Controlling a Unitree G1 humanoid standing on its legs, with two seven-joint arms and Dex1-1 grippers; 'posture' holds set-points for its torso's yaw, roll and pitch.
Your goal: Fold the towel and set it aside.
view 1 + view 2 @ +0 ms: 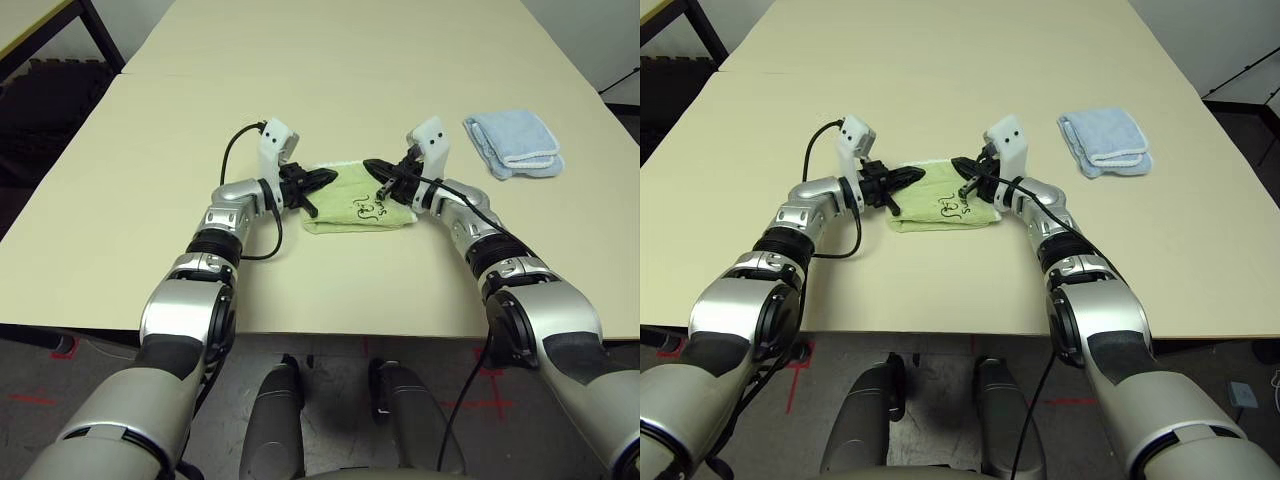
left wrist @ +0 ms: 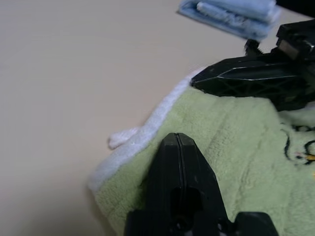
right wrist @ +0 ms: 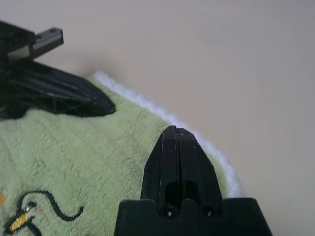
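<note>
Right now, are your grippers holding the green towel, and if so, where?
I can't tell for sure: the left gripper and right gripper are both shut, over the towel near its white edge.

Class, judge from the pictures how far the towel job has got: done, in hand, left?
Done: the green towel looks folded into a compact rectangle, dark embroidery up. In hand: the left gripper and right gripper, fingers shut, are at its far corners. Left: probably setting it aside, as it lies in front of the robot.

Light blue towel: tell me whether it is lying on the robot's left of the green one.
No, the light blue towel lies on the table to the robot's right of the green towel.
</note>
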